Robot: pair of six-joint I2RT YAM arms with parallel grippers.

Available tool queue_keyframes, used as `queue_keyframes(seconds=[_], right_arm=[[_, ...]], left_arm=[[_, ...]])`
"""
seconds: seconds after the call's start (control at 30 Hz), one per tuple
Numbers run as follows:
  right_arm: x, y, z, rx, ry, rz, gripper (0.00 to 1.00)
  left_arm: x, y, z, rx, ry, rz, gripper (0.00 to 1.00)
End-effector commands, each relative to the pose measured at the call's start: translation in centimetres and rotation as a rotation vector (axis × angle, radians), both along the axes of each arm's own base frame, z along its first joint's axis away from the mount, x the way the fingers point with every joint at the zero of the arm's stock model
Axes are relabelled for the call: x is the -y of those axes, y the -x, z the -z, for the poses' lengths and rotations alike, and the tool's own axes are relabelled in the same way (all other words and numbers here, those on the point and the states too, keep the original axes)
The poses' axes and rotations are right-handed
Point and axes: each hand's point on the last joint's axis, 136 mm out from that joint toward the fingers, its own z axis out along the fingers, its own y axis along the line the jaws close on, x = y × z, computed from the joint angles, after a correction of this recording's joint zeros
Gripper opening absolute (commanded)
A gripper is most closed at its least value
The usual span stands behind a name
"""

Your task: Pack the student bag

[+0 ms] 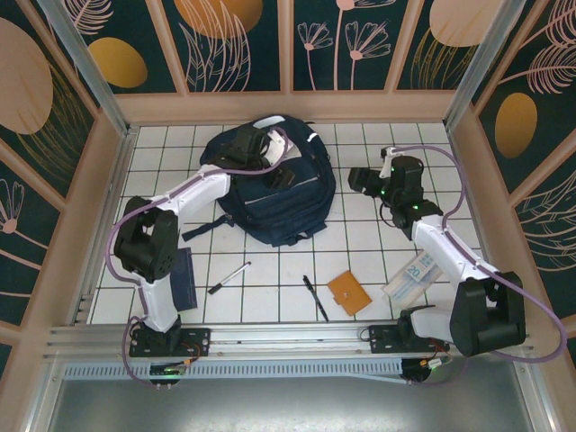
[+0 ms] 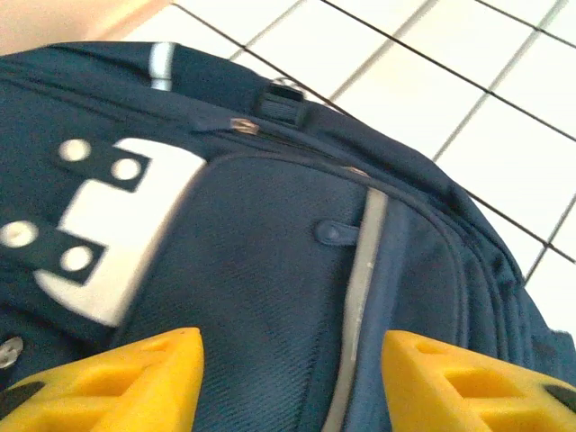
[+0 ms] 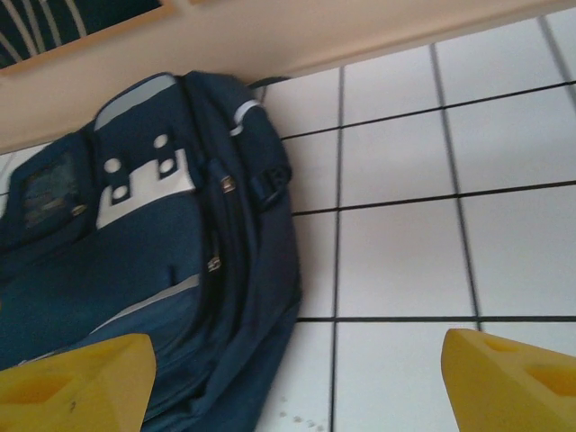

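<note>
Bag (image 1: 270, 193): qty 1, navy. Lies flat on the table (image 1: 378, 135), far half, slightly left of mid. One end is close to the far edge, the other reaches toward table centre. Front face up.

Bag details, per L wrist view:
- patch (image 2: 117, 225): qty 1, light, w/ dark tabs carrying 4 pale studs.
- stripe (image 2: 360, 297): qty 1 in view, grey, running down the front pocket.
- zip pulls: 2 counted, one (image 2: 243, 126) at the upper seam, one (image 2: 333, 234) on the pocket.

Arms: qty 2, bases at near edge.
- L gripper (image 2: 292, 360): over the front pocket. Fingers (image 2: 135, 378) apart, fabric visible in the gap, nothing pinched. Tip contact w/ fabric: cannot tell.
- R gripper (image 3: 297, 360): over bare tiles just right of bag. Fingers (image 3: 72, 382) spread wide, holding nothing, clear of the bag.

Loose items, near half of table, 5 total:
- notebook (image 1: 184, 279): qty 1, dark blue, toward near-left corner, just beside L arm (image 1: 148, 243).
- pens: qty 2. White pen (image 1: 229, 277) left of mid; black pen (image 1: 315, 297) approx. mid, close to near edge. Well apart from each other.
- wallet (image 1: 348, 292): qty 1, orange, just right of black pen.
- clear pack (image 1: 414, 277): qty 1, blue print, toward near-right corner, partly hid by R arm (image 1: 450, 252).

All 5 lie apart from the bag.
</note>
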Motion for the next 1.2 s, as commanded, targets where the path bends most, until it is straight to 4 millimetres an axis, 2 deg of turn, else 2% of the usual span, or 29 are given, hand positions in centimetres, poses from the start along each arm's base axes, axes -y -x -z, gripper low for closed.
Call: queue_keyframes(seconds=[0.0, 0.1, 0.13, 0.23, 0.3, 0.37, 0.5, 0.6, 0.7, 0.77, 0.87, 1.0, 1.17], right_arm=[[-3.5, 2.2, 2.2, -0.112, -0.067, -0.132, 0.83], [-6.1, 3.7, 3.0, -0.144, -0.047, -0.204, 0.83], [-7.2, 4.2, 3.3, -0.154, -0.048, -0.23, 0.83], [-10.2, 5.2, 4.0, -0.181, -0.05, -0.284, 0.83], [-12.0, 5.7, 4.3, -0.188, -0.048, -0.303, 0.83], [-14.2, 6.3, 4.5, -0.189, -0.056, -0.336, 0.83], [-18.1, 7.3, 5.4, -0.188, -0.03, -0.391, 0.83], [-20.3, 7.8, 7.0, -0.187, 0.057, -0.429, 0.83], [-21.6, 7.9, 8.5, -0.212, 0.109, -0.422, 0.82], [-21.5, 7.6, 9.2, -0.23, 0.111, -0.397, 0.83], [-20.5, 6.6, 10.3, -0.248, 0.159, -0.346, 0.82], [-17.5, 4.3, 11.2, -0.271, 0.193, -0.263, 0.83], [-15.2, 2.7, 9.4, -0.233, 0.173, -0.252, 0.82]], left_arm=[[-3.1, -0.7, -3.2, 0.007, 0.092, -0.271, 0.73], [-7.6, -0.2, -2.2, -0.032, 0.089, -0.497, 0.93], [-9.5, -0.1, -1.4, -0.052, 0.085, -0.583, 0.97], [-14.5, -0.2, 1.6, -0.16, 0.106, -0.782, 0.97], [-16.6, -0.3, 3.7, -0.248, 0.126, -0.874, 0.99], [-17.5, -0.5, 6.1, -0.312, 0.111, -0.923, 0.99], [-17.5, -0.8, 10.3, -0.415, 0.106, -0.973, 0.99], [-17.4, -1.0, 12.8, -0.472, 0.103, -1.002, 0.97], [-16.2, -0.8, 14.5, -0.531, 0.133, -0.965, 0.86], [-15.1, -0.6, 14.8, -0.561, 0.186, -0.93, 0.76], [-13.2, 0.3, 14.2, -0.611, 0.294, -0.858, 0.59], [-10.7, 2.4, 13.1, -0.691, 0.39, -0.794, 0.52], [-7.1, 4.3, 10.9, -0.704, 0.412, -0.697, 0.54]])
